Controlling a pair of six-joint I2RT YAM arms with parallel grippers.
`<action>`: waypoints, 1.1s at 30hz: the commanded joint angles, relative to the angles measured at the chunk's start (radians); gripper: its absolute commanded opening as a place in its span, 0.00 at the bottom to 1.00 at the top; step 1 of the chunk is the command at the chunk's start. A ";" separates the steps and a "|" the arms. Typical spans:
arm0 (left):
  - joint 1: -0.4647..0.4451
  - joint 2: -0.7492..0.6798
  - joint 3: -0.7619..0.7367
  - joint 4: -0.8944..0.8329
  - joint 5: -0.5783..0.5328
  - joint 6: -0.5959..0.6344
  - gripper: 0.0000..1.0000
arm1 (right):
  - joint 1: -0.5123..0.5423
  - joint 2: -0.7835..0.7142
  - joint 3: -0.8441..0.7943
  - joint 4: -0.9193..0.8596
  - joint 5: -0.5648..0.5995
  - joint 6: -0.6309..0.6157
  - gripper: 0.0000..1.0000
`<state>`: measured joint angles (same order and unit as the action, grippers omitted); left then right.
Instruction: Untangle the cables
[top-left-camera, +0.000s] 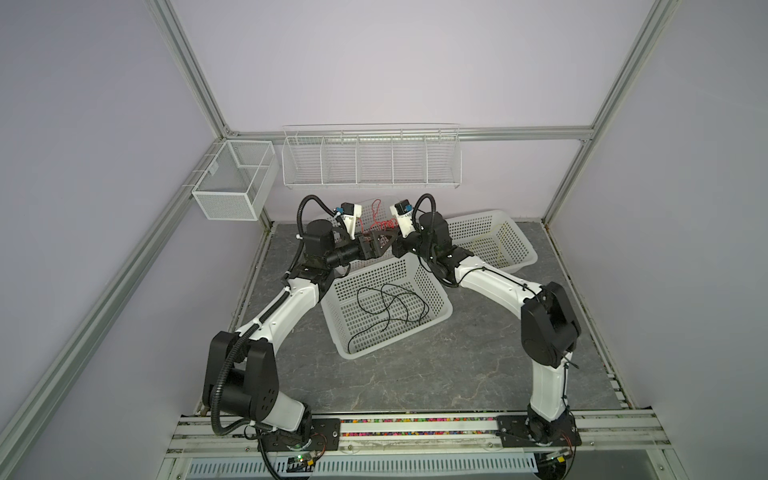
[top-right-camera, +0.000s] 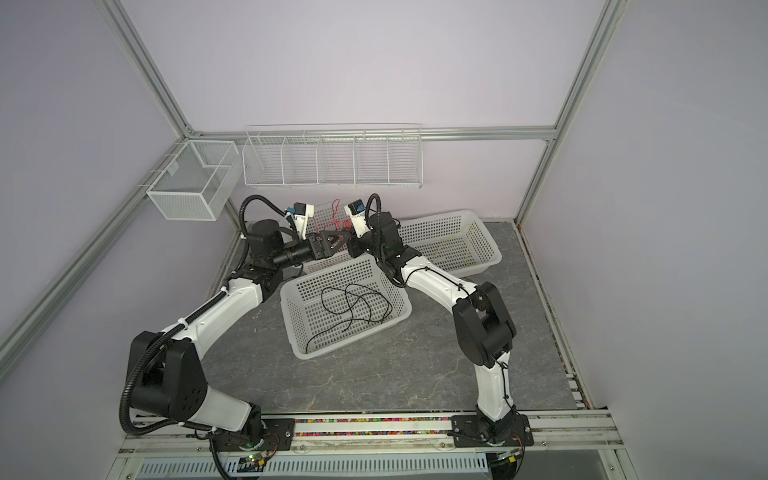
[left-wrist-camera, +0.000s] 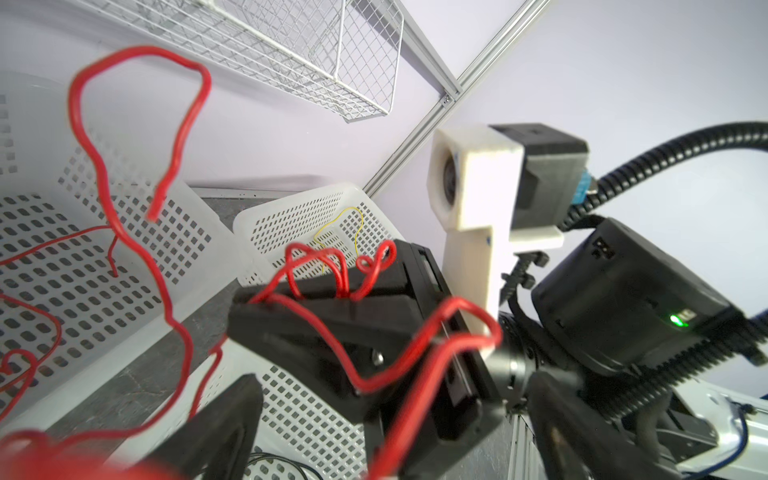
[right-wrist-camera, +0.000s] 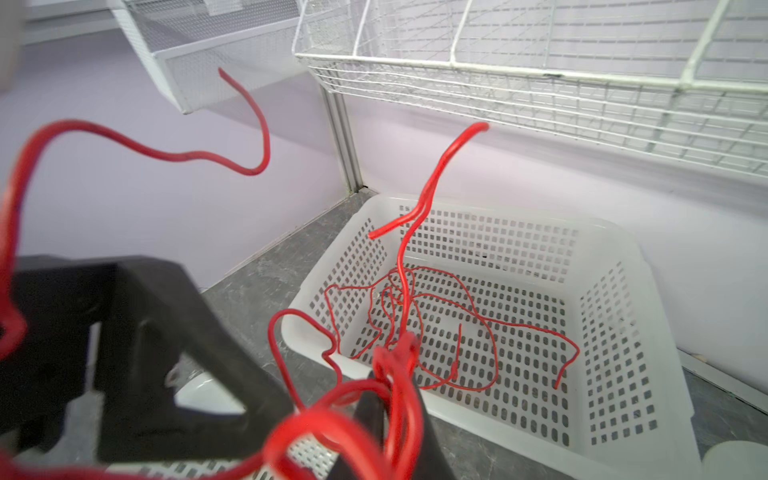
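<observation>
While aloft in right pincer (right-wrist-camera: 388, 386), red cables (right-wrist-camera: 397, 353) over white basket (right-wrist-camera: 498, 249)

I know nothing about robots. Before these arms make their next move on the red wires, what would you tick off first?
1. Right gripper shut on the red cables: ok.
2. Left gripper open, ready to take a strand: ok.
3. Single strand lined up between the left gripper's fingers: cannot tell.
4. Red cables free of each other: not ok. They loop in a bunch at the right gripper and trail into the back basket.
5. Black cable out of the way in the near basket: ok.
6. Yellow cable apart in the right-hand basket: ok.
</observation>
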<state>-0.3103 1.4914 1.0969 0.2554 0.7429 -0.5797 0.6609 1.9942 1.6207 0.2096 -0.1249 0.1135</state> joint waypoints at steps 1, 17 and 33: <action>-0.002 -0.098 -0.008 -0.021 -0.104 0.050 0.99 | -0.013 0.064 0.047 -0.065 0.092 0.018 0.06; -0.001 -0.303 -0.126 -0.215 -0.545 0.203 0.99 | -0.067 0.306 0.287 -0.117 0.205 0.041 0.07; -0.002 -0.284 -0.138 -0.246 -0.558 0.238 0.99 | -0.087 0.367 0.354 -0.160 0.122 0.006 0.55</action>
<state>-0.3103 1.1984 0.9676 0.0196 0.1978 -0.3580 0.5728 2.3737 1.9659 0.0544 0.0269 0.1440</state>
